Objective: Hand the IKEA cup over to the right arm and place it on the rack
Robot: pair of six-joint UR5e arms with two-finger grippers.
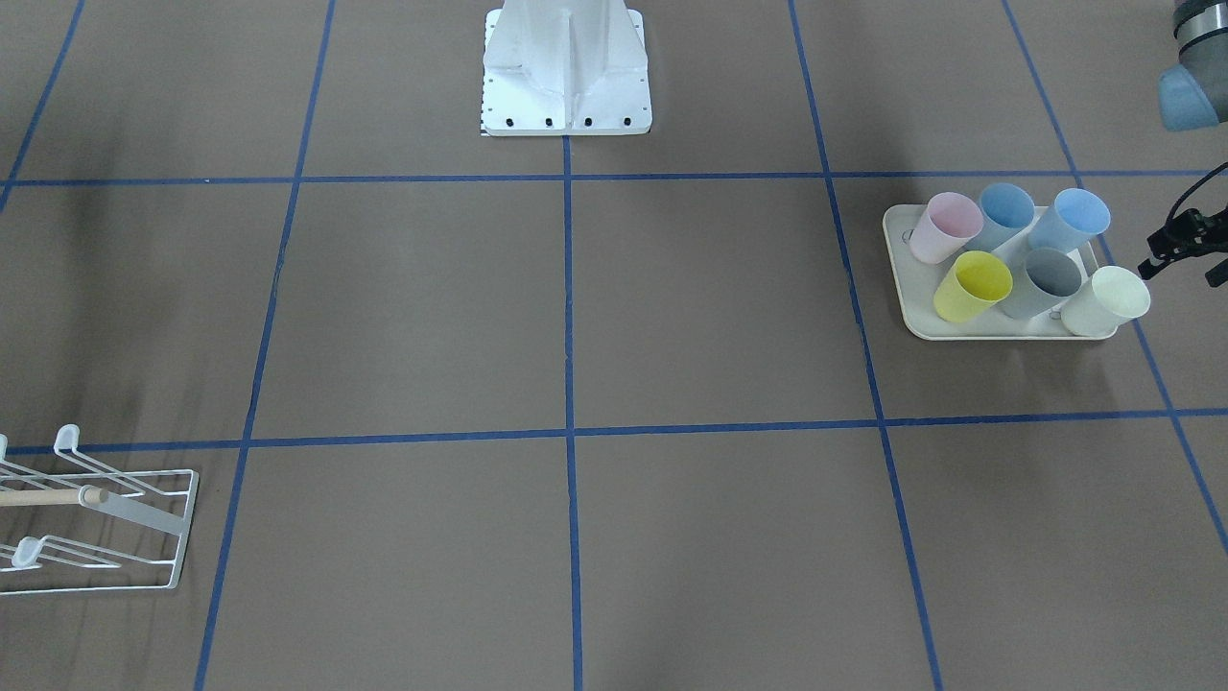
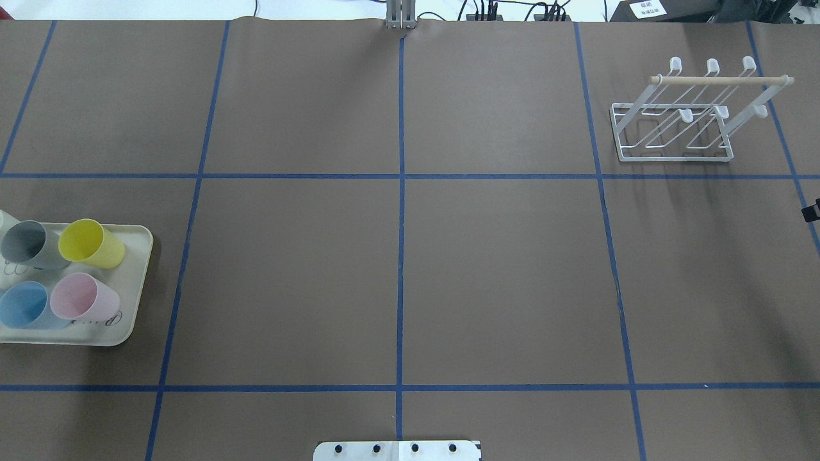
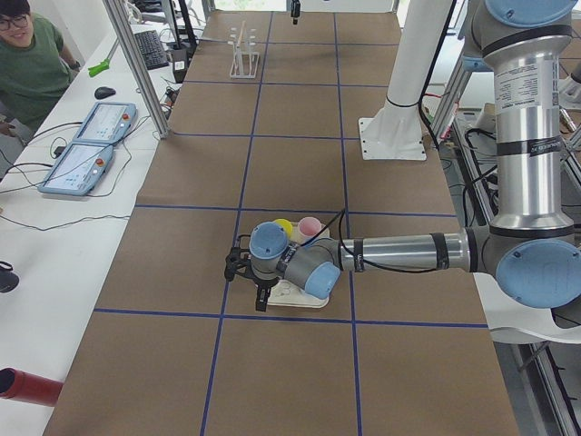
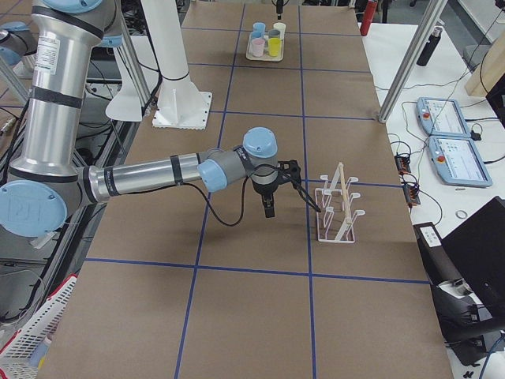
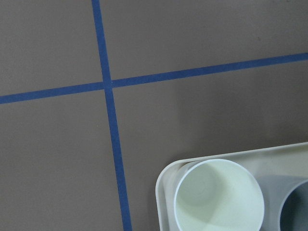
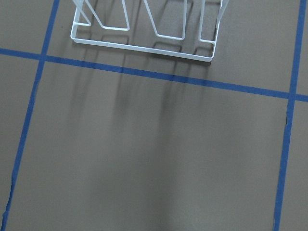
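Several pastel cups stand on a cream tray (image 1: 911,288): pink (image 1: 945,226), two blue (image 1: 1004,213), yellow (image 1: 973,286), grey (image 1: 1041,281) and white (image 1: 1106,299). The left wrist view looks down on the white cup (image 5: 219,195) at the tray's corner (image 5: 166,178). My left gripper (image 3: 260,300) hangs beside the tray; it is open. The white wire rack (image 2: 672,121) with its wooden rod (image 2: 721,80) is empty. My right gripper (image 4: 268,207) hangs over the table just short of the rack (image 4: 338,207); it is open. The rack's base (image 6: 144,45) shows in the right wrist view.
The white robot pedestal (image 1: 566,67) stands at the table's middle edge. Blue tape lines grid the brown table (image 2: 397,269). An operator (image 3: 27,64) sits by a side bench with two pendants (image 3: 91,145). A red bottle (image 3: 27,386) lies on that bench.
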